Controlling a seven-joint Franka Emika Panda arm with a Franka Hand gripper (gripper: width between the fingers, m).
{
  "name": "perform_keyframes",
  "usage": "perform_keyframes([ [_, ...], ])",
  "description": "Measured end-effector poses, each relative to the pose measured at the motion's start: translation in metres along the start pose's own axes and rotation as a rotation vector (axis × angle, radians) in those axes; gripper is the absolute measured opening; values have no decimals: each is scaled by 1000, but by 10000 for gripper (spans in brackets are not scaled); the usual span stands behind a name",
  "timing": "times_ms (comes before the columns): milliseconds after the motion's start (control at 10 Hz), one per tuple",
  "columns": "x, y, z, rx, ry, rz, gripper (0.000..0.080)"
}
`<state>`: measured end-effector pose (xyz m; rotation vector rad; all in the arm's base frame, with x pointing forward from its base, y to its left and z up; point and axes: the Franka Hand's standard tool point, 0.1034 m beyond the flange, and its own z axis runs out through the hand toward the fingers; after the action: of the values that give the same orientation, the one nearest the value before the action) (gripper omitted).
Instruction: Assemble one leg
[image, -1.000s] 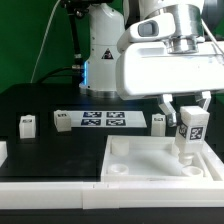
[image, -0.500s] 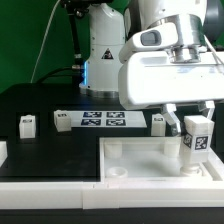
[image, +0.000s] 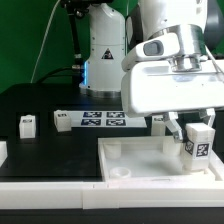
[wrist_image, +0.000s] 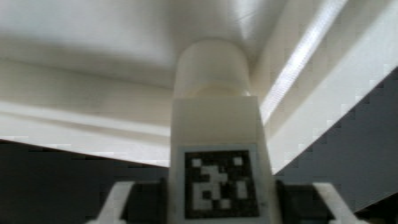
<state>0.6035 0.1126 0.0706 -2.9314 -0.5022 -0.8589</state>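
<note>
My gripper (image: 197, 132) is shut on a white leg (image: 197, 141) with a black-and-white marker tag on its side. It holds the leg upright over the right part of the large white square panel (image: 140, 160), with the leg's lower end close to the panel's surface. In the wrist view the leg (wrist_image: 219, 110) stretches away from the fingers (wrist_image: 128, 200), its tag facing the camera, with the white panel (wrist_image: 89, 60) behind it. Three more legs stand on the black table: one at the exterior view's left (image: 27, 123), one (image: 62, 121) beside the marker board, one (image: 157, 122) behind the panel.
The marker board (image: 104, 120) lies on the black table behind the panel. A white part (image: 2, 151) shows at the exterior view's left edge. The robot's white base (image: 100, 50) stands at the back.
The gripper has moved toward the exterior view's right and slightly lower with the leg. The leg is still upright.
</note>
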Motion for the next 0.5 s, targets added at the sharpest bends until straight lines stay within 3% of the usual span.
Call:
perform_keyframes([
  [300, -1, -1, 1, -3, 16, -3, 291],
  [400, -1, -1, 2, -2, 14, -3, 482],
  [500, -1, -1, 2, -2, 14, -3, 482],
])
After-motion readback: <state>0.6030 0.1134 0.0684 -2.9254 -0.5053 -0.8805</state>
